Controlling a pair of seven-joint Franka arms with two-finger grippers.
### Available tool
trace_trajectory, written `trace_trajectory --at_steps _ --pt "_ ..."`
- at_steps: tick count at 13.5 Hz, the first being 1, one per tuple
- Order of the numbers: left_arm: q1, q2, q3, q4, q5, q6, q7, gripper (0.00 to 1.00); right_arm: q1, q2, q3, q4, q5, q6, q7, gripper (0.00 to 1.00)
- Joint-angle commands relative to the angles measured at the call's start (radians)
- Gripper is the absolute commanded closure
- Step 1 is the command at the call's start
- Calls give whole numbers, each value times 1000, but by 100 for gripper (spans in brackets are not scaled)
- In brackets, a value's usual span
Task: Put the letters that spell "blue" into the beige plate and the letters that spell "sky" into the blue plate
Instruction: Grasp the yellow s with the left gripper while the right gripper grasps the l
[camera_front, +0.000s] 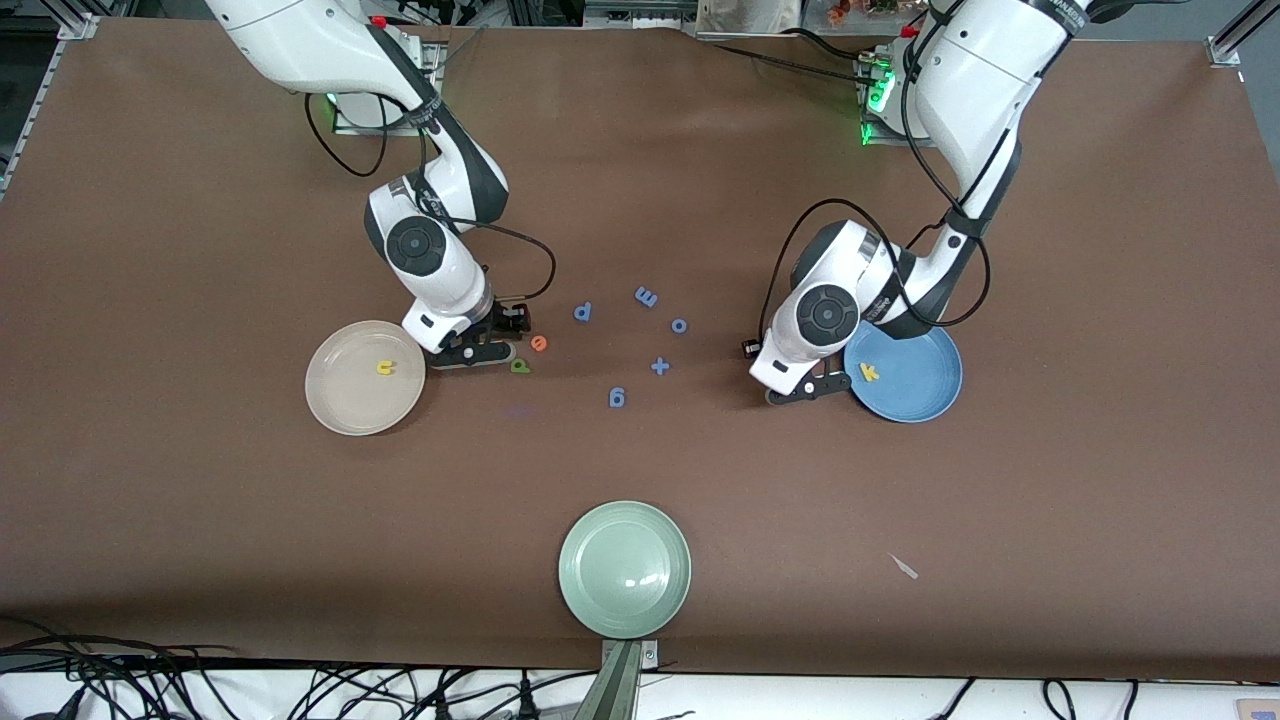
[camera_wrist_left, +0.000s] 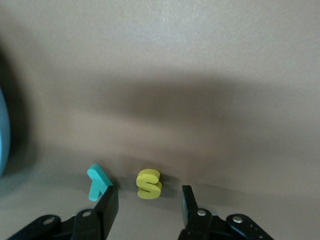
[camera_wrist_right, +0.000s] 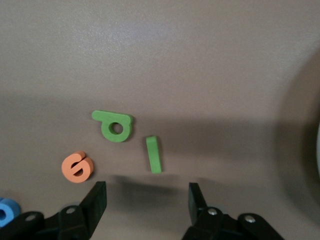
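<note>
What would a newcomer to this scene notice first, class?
Two white arms bend low over a brown table: the right tool, open, hangs over a light green l beside the beige plate, which holds a yellow u. The left tool, open, hangs over a yellow s beside the blue plate holding a yellow k. All-blue letters lie scattered between the arms.

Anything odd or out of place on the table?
One stray: a small pale scrap lies on the bare table, nearer the front camera than the blue plate, toward the left arm's end. It looks like litter, not a letter. The pale green plate sits empty.
</note>
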Motion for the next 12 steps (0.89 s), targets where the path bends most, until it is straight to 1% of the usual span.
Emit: trace_trajectory --at_steps 1,3,4,5,6,7,8,10,12 --pt "-4 11 -1 -6 8 32 -14 47 -4 17 3 17 -65 16 4 27" --pt "-4 20 -2 -6 8 36 -14 61 -4 31 3 21 -122 45 3 27" --pt "-4 22 -1 -6 8 36 -14 72 -4 37 2 21 -130 59 3 27" --pt "-4 22 -1 -6 8 36 -14 84 -4 40 2 19 -130 62 3 29" --pt "-3 22 -2 -5 8 34 -14 93 -4 41 2 19 -131 64 1 35" --pt "-3 20 -1 -5 8 31 -12 97 -4 41 2 19 -131 64 1 43" --pt "0 11 -1 -3 8 16 -3 99 -4 41 2 17 -131 64 1 52" --pt "11 -21 -1 10 13 -59 3 99 -4 41 0 17 -131 64 -2 66" --pt "16 -67 5 13 19 -105 5 99 -5 40 -1 17 -131 62 -5 84"
